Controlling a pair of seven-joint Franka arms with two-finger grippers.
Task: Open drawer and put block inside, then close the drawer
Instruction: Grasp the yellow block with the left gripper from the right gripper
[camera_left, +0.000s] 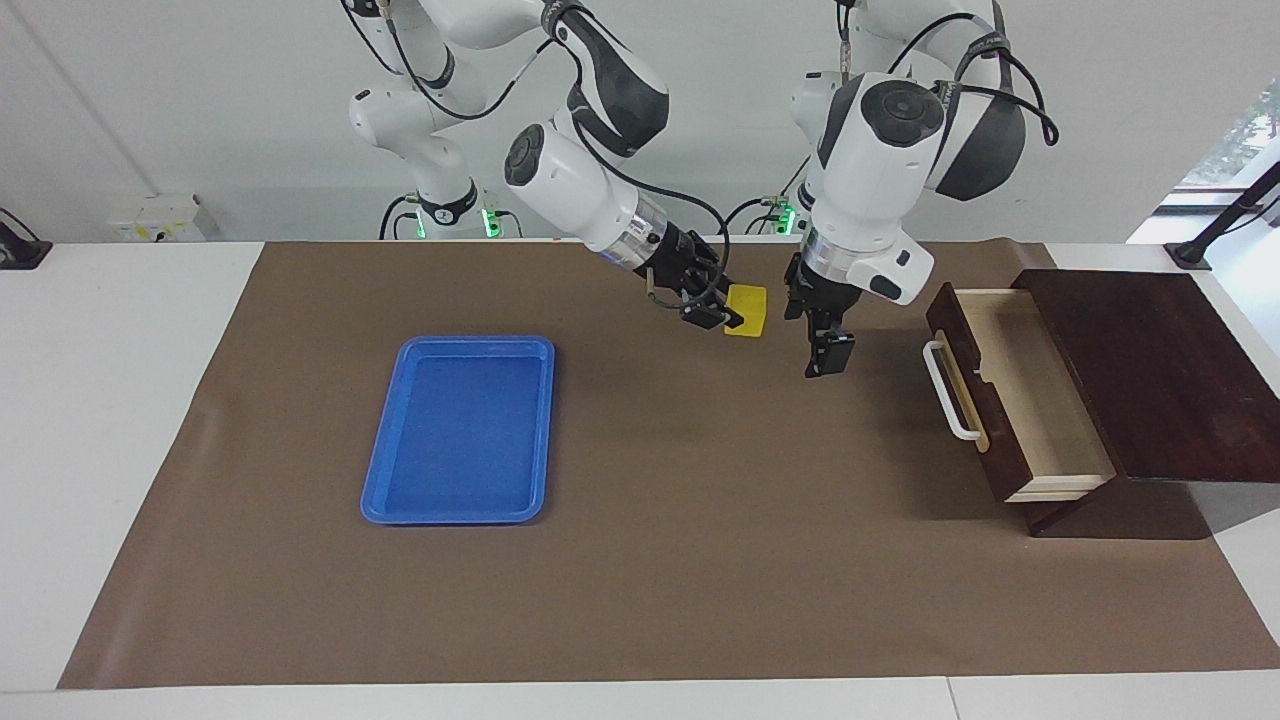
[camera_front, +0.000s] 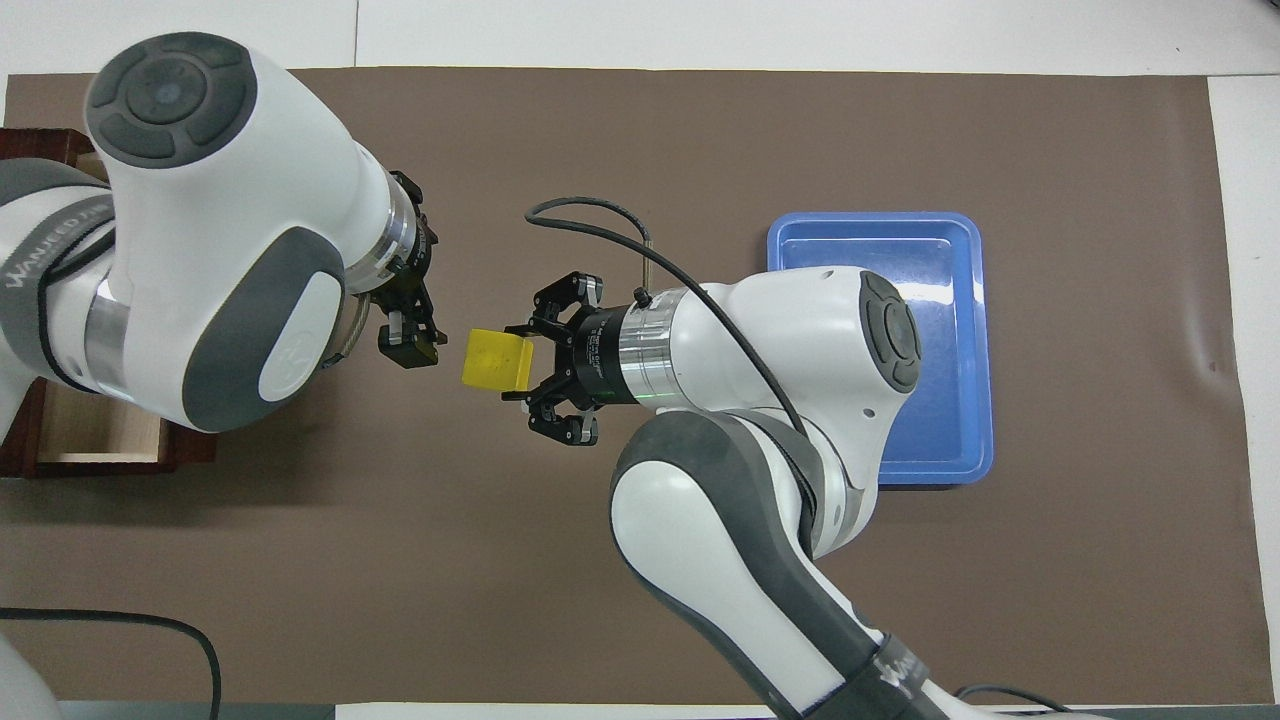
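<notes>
Brown matting covers the table. Over its middle, the right gripper (camera_left: 722, 318) clamps the block (camera_left: 746, 310), a small cube judged light and stiff, best pinched on flat faces. Beside it hangs the left gripper (camera_left: 825, 352), spread wide and empty. At the left arm's end, the drawer (camera_left: 1040, 390) stands pulled out.

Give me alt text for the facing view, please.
The right gripper holds the block in the air over the brown mat, close to the open left gripper. The drawer stands pulled open and empty; a blue tray lies toward the right arm's end.
</notes>
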